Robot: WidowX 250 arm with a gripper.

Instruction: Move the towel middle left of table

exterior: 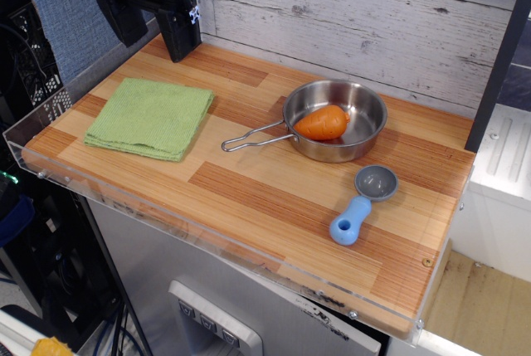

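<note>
Green towel (150,118) lying flat at the left end of the counter (274,198), apart from the steel pan (335,119) holding a carrot (322,123). Black pincer (149,28), far left, open and empty, its upper part cut off by the frame.

Bare table (249,198) between towel (149,118) and pan (336,119), pan handle (251,137) jutting into gap
</note>
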